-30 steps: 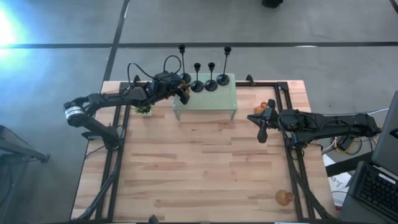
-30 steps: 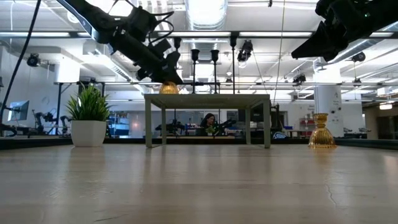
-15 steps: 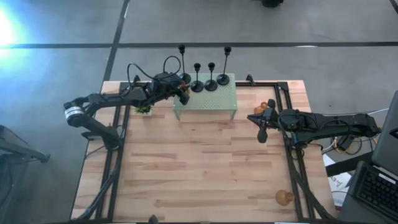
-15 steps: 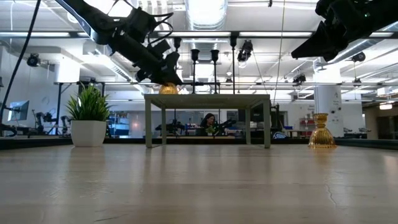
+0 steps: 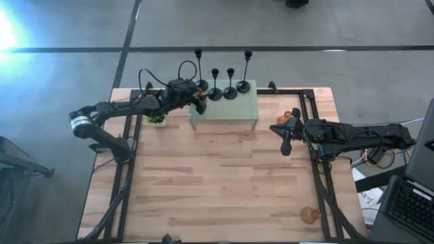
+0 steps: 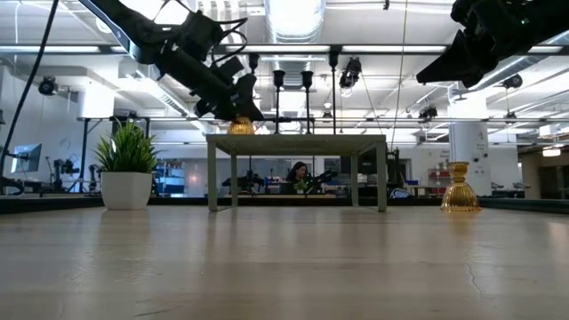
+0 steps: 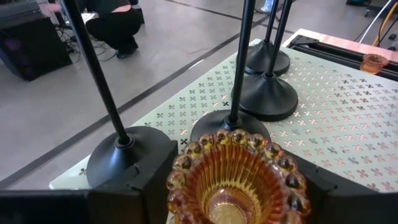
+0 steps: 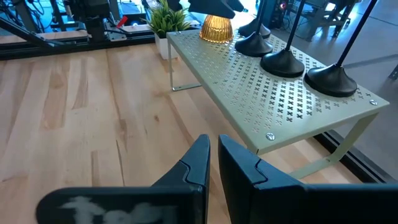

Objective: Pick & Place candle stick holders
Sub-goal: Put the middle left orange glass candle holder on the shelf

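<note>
A pale green perforated stand (image 5: 234,108) at the table's far side carries several black candle stick holders (image 5: 230,91) on round bases. My left gripper (image 5: 199,97) is at the stand's far left corner, opening around an amber glass holder (image 7: 239,180), which also shows in the low view (image 6: 240,126). A second amber holder (image 5: 288,116) stands on the table right of the stand, and a third (image 5: 310,215) at the near right. My right gripper (image 5: 285,141) hovers shut and empty right of the stand, above the table. My left gripper is letting go of the amber holder at its beaded upper rim (image 7: 186,163), one finger (image 7: 140,186) on each side. The fingers slant down from the table's left. The holder is upright, open end up, its base (image 8: 214,38) at the stand's top beside a black holder's base.
A small green potted plant (image 5: 156,118) stands on the table left of the stand. Black frame rails (image 5: 319,176) run along the table's left and right sides. The middle of the wooden table (image 5: 217,183) is bare. A laptop (image 5: 410,203) sits off the right edge.
</note>
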Available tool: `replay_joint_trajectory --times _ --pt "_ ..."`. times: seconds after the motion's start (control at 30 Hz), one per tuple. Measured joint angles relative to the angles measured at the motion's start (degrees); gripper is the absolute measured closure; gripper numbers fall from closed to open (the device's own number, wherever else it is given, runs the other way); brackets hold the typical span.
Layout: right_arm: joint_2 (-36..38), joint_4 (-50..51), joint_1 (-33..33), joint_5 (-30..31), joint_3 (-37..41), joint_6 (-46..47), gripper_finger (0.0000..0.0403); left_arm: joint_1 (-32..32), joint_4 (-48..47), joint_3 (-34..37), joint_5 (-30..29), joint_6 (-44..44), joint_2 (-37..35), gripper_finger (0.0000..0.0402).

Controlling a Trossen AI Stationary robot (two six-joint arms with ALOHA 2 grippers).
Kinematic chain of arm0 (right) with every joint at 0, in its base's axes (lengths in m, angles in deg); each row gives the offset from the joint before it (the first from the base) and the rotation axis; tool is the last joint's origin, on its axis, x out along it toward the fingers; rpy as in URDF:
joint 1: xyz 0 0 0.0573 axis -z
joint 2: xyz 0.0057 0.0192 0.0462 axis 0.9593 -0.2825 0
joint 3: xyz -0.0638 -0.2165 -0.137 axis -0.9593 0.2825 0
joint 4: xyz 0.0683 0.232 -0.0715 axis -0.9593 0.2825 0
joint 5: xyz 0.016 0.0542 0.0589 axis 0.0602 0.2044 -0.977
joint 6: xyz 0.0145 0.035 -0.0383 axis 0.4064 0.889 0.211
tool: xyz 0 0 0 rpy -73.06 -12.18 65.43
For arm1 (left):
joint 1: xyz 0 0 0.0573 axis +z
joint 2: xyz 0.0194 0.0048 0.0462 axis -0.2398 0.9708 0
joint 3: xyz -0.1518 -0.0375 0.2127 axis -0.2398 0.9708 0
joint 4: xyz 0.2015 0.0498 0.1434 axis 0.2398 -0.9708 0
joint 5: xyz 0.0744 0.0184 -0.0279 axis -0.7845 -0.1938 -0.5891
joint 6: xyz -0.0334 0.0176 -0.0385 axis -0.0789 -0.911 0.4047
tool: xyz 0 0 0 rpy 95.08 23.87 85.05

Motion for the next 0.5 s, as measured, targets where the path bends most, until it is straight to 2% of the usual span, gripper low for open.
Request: replay_joint_trajectory --times 0.27,0.5 --pt "0.00 0.02 0.00 0.00 0.00 0.02 0.0374 0.02 -0.08 0.00 0.17 0.43 -0.06 0.0148" --pt "0.00 0.07 -0.01 0.00 0.00 0.02 0.0374 0.02 -1.35 0.00 1.72 0.28 -0.87 0.0101"
